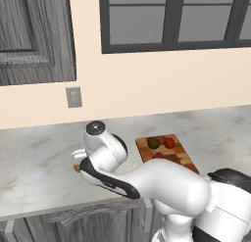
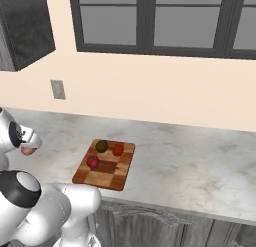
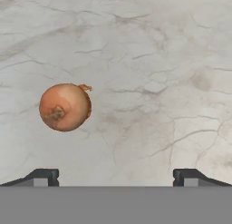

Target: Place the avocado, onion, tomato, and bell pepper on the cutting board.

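Observation:
The onion, pale orange-tan and round, lies on the marble counter, above and left of my gripper. The gripper is open, its fingertips set wide apart with nothing between them. From the right base view the onion peeks out just beneath my hand at the far left. The checkered cutting board lies to the right of the hand. On it rest the dark green avocado and two red fruits; I cannot tell tomato from bell pepper.
The marble counter runs along a cream wall with an outlet and a dark-framed window. A grey upper cabinet hangs at the left. The counter's front edge runs above grey cabinet doors.

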You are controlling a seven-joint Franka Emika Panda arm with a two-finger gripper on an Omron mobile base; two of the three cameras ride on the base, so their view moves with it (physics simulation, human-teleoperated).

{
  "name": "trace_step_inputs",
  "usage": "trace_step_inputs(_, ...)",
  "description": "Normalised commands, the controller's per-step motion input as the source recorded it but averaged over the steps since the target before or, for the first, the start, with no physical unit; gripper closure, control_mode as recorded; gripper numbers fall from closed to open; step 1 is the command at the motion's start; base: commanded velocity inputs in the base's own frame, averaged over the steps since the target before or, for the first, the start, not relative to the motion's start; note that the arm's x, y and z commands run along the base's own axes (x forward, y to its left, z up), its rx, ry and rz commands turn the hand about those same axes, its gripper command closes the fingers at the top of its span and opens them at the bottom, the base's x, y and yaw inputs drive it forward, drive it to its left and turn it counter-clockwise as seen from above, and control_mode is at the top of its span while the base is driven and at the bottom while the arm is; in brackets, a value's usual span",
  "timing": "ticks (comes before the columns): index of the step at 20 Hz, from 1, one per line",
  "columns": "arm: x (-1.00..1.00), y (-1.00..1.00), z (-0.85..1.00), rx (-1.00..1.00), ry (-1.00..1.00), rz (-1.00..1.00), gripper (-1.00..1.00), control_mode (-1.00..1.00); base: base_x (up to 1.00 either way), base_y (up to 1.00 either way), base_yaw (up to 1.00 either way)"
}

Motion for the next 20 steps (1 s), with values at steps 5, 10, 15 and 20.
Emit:
trace_step_inputs(5,0.03,0.25,0.25,0.0,-0.03,-0.04,-1.0,-1.0,0.0,0.0,0.0)
trace_step_inputs(10,0.17,0.12,0.0,0.0,0.0,0.0,-1.0,-1.0,0.0,0.0,0.0)
trace_step_inputs(15,0.17,0.14,-0.02,0.0,0.0,0.0,-1.0,-1.0,0.0,0.0,0.0)
trace_step_inputs(20,0.02,0.16,-0.14,0.0,0.0,0.0,-1.0,-1.0,0.0,0.0,0.0)
